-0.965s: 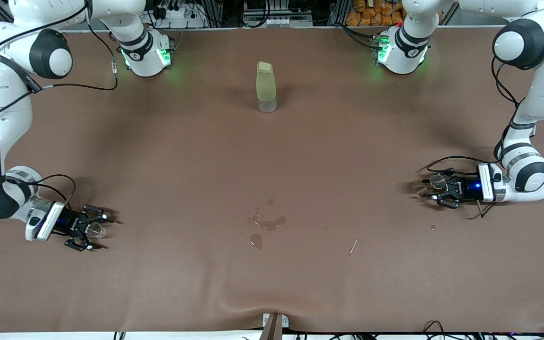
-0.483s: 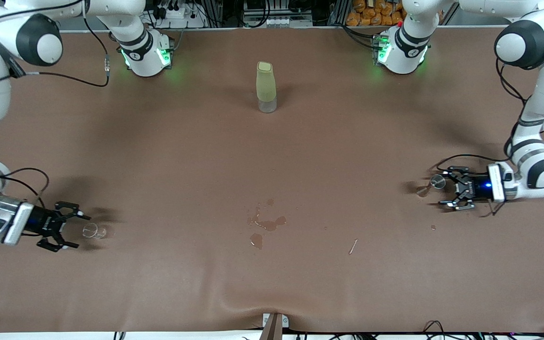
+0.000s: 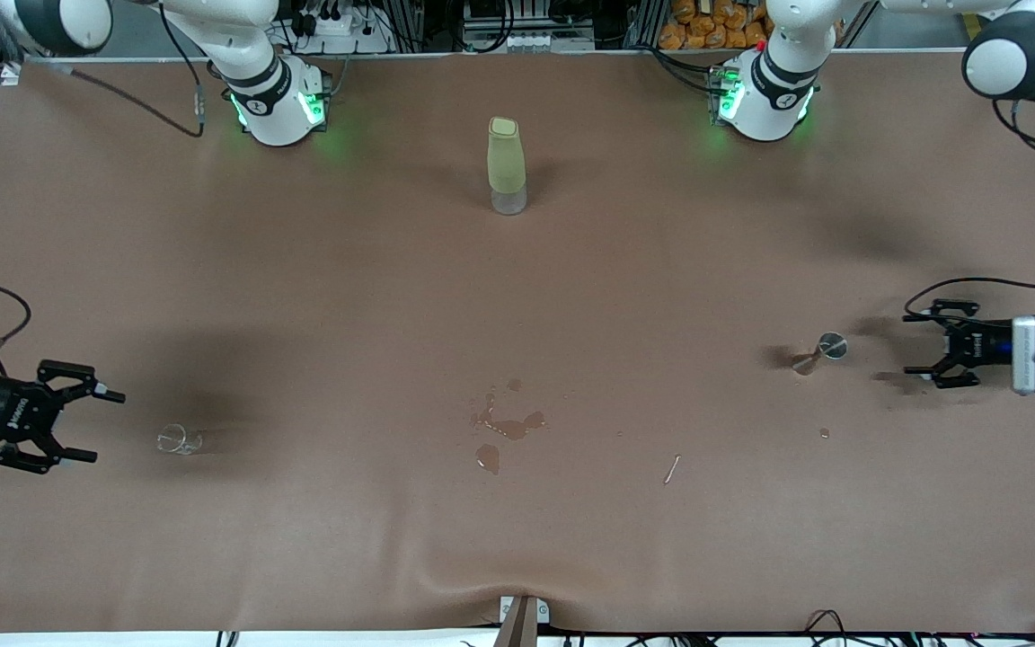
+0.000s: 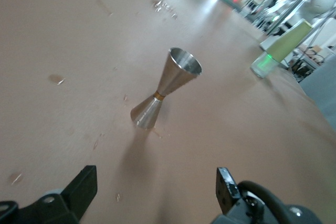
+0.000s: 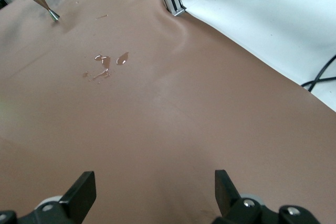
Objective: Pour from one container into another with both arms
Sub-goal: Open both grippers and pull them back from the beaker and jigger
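Observation:
A steel hourglass-shaped jigger stands upright on the brown table toward the left arm's end; the left wrist view shows it well ahead of the fingers. My left gripper is open and empty, apart from the jigger, close to that table end. A small clear glass sits on the table toward the right arm's end. Beside it, nearer that end, my right gripper is open and empty. The right wrist view does not show the glass, only the distant jigger.
A tall pale green bottle with a clear base stands mid-table, close to the robots' bases. A wet spill marks the middle. A small stick lies nearby. The cloth bulges at the front edge.
Both grippers let go and drew back toward their table ends. The glass and the jigger stay standing where they were released.

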Available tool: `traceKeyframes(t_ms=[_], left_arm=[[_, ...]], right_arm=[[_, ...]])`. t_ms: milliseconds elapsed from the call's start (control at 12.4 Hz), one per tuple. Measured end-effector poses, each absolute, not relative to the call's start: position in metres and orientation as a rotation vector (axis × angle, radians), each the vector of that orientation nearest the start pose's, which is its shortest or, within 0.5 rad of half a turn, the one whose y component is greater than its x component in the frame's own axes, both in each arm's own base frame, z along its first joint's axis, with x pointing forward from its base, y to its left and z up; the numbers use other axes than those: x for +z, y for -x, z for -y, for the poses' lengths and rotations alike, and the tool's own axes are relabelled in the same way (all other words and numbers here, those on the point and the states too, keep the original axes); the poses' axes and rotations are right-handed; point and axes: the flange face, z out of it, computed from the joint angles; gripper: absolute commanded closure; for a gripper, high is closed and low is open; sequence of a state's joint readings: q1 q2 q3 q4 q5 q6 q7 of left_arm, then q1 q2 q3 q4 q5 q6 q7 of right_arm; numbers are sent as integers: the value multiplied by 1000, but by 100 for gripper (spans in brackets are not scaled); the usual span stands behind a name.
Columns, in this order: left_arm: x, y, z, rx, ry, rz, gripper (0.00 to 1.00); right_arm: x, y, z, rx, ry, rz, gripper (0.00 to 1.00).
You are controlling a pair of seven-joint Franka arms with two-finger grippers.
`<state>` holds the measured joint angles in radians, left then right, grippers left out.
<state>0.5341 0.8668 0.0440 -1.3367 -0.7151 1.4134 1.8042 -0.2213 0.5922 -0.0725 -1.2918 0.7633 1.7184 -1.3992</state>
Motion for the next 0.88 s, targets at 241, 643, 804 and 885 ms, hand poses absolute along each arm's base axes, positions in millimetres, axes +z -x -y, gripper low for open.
traceKeyframes(t_ms=[241,643,804,885], left_arm=[[296,-623,-265,168,-2121,956,0],[418,-641,-192,-62,-2433,717,0],[441,-643,-169,-132,-2522,610,0],[449,-644,-154,-172,-2568,568,0]], right_arm=[[485,-690,78,-416,2363,1107,0],[571,-648,36,-211,2578,966,0],[604,-624,22,-138,2695,879,0],[616,-612,19,-112,2743,829,0]])
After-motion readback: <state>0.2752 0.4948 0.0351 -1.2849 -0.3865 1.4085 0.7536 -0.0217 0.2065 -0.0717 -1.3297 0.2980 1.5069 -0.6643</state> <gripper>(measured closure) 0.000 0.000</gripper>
